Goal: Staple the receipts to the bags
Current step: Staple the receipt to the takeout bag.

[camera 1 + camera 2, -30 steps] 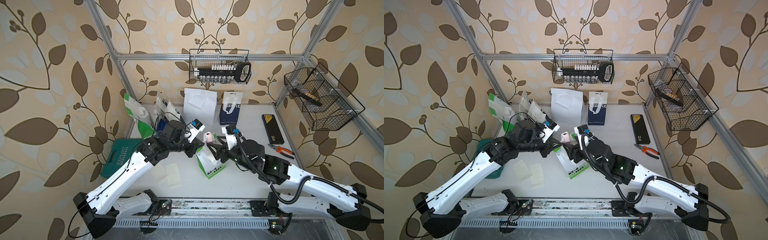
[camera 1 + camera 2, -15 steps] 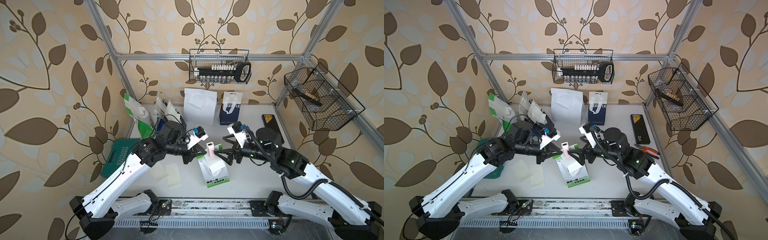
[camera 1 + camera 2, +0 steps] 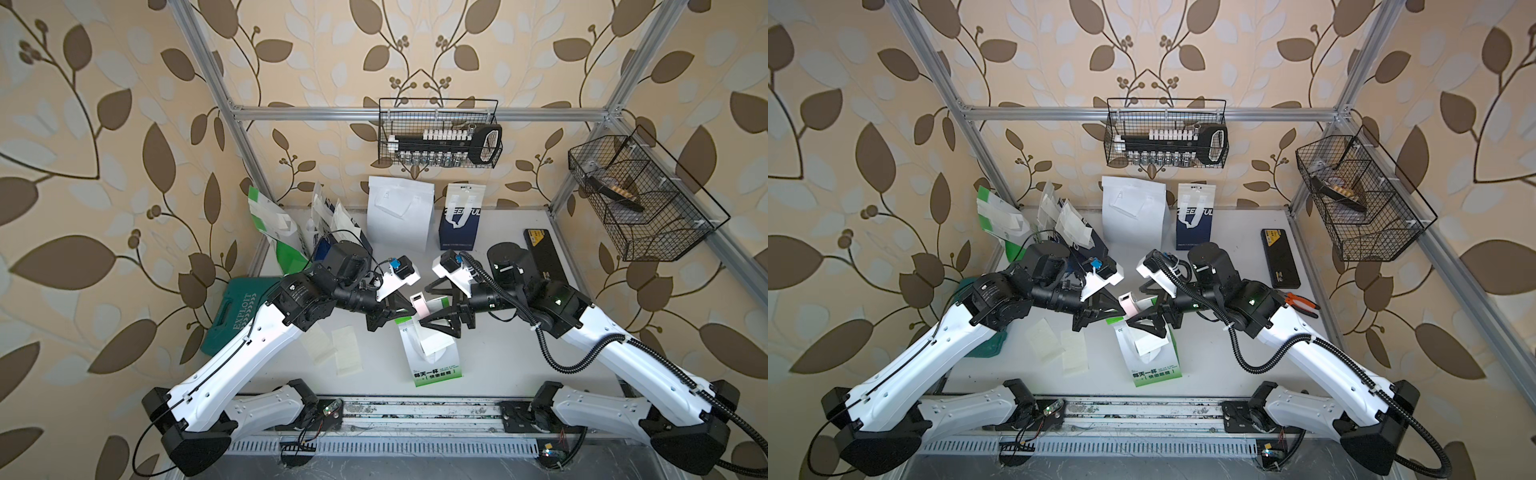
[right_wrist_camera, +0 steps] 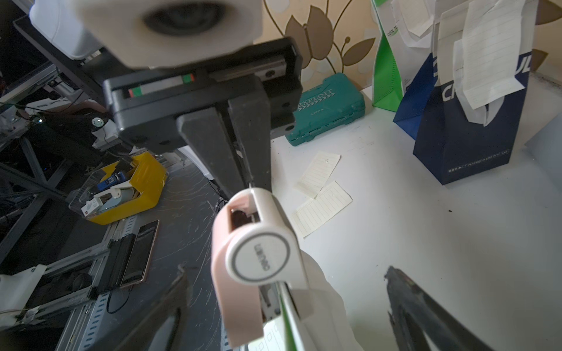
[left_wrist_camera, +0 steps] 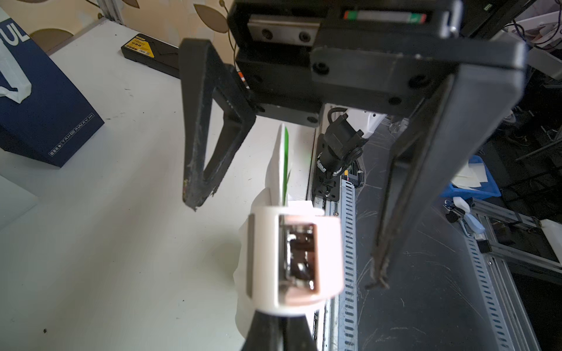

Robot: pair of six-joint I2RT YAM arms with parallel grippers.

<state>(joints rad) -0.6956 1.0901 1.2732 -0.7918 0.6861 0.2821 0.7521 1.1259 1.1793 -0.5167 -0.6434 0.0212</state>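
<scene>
One bag [image 3: 436, 365] hangs from the left gripper over mid-desk [image 3: 519, 365], a receipt [image 3: 434, 343] on it and the stapler [image 3: 417, 305] at its far edge; two loose receipts [image 3: 334, 349] lie side by side just left of it; a tool case [image 3: 237, 307] sits at the left edge; standing bags [image 3: 399, 216] line the back, several crowded in the left corner; a flat case [image 3: 544, 257] lies by the right edge, pliers [image 3: 1302, 301] just in front of it; one wire basket [image 3: 440, 137] hangs on the back wall above the bags, a second basket [image 3: 640, 199] on the right wall.

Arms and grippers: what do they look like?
White shells, black joints and bases on left arm and right arm; thin black wire on the left, ribbed black hose on the right. Black triangular open-frame fingers on left gripper and right gripper.
</scene>
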